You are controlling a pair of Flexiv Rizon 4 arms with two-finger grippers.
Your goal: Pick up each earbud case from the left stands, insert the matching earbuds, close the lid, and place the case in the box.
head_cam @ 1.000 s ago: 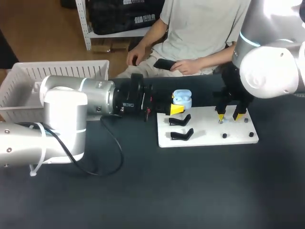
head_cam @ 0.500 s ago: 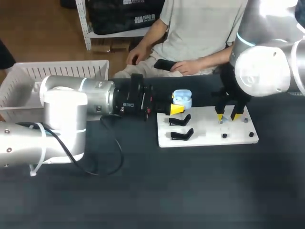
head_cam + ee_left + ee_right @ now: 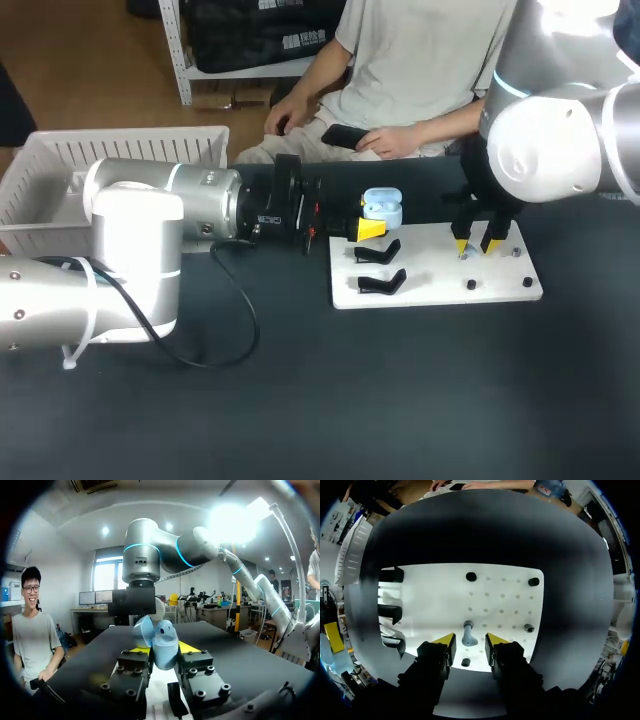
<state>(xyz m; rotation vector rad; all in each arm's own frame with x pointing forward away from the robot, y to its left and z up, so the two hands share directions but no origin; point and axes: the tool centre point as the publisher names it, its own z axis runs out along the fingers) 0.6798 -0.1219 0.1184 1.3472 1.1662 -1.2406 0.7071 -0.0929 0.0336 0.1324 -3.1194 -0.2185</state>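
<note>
Sitting between the two fingers of the left hand (image 3: pixel 161 656), the light-blue earbud case (image 3: pixel 165 647) is pinched from both sides and held up off the desk (image 3: pixel 300 400) with its lid (image 3: pixel 142 631) swung open. The hand is closed on it at a narrow width, and the case rises above the fingers.

In the head view the case hangs over the far left corner of the white board (image 3: pixel 440 272), just beyond the black stands (image 3: pixel 380 250) that sit along the board's left side. The left arm (image 3: pixel 180 210) lies stretched out level from the left. A black cable (image 3: pixel 235 310) loops down onto the desk beneath it.

Over the right part of the same board, the right hand (image 3: pixel 470 641) points straight down. Its fingers are parted a modest way and grip nothing. A small grey upright piece (image 3: pixel 468 632) stands on the board in the gap between the yellow tips, with white board showing on either side of it. Small black pegs (image 3: pixel 533 581) are set here and there on the board around that spot — one lies just beneath the hand, the others nearer the board's edges.

The white slatted box (image 3: pixel 130 150) sits at the far left of the desk, well apart from the board and both hands.
</note>
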